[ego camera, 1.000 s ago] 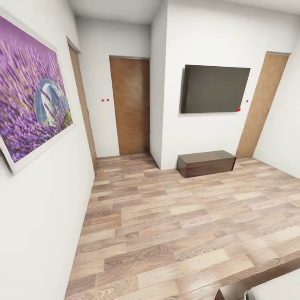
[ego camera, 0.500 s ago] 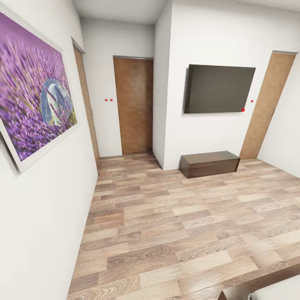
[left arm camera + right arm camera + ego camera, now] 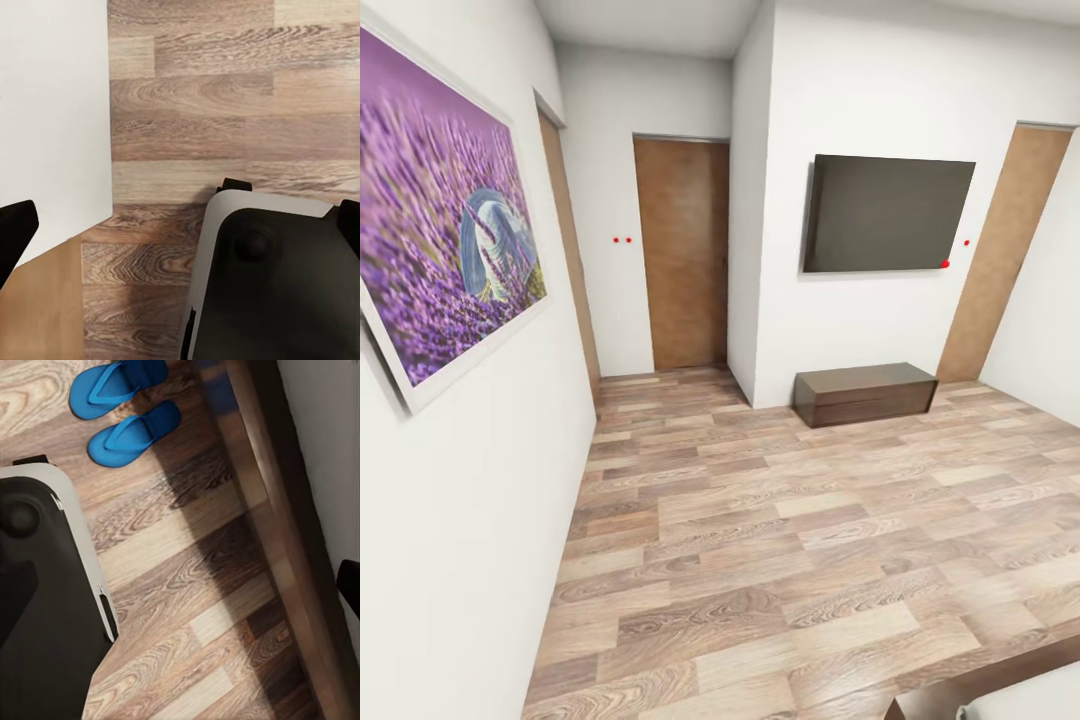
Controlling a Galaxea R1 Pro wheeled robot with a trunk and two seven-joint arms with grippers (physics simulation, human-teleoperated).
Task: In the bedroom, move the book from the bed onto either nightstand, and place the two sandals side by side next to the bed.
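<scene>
Camera: barely shifted from half a second back; over the full second it has swung left, so TV, cabinet and doors sit further right in the head view.
Room: nothing in it has moved, only the view.
Sandals: two, bright blue, lying on the plank floor [image 3: 187,585] in the right wrist view. One sandal [image 3: 135,433] is whole in frame, the other sandal [image 3: 112,386] is cut by the picture edge. They lie close together, roughly parallel, near the bed frame [image 3: 277,532], a dark brown wooden rail.
Mattress: a light grey strip [image 3: 330,450] past the rail.
Sandals vs right claw: well apart from the one dark fingertip [image 3: 349,585] at the picture edge; the robot's base [image 3: 45,607] sits nearer them.
Right claw: can't tell if apart or together.
Left claw: one dark fingertip [image 3: 15,236] against a white wall [image 3: 52,112], another at the opposite edge, so apart, nothing between.
Doors: three brown ones, the middle door [image 3: 682,252] at the corridor's end.
TV: one [image 3: 887,214], wall-mounted, dark.
Cabinet: one [image 3: 865,392], low, dark brown, below the TV.
Painting: one [image 3: 440,220], purple flowers.
</scene>
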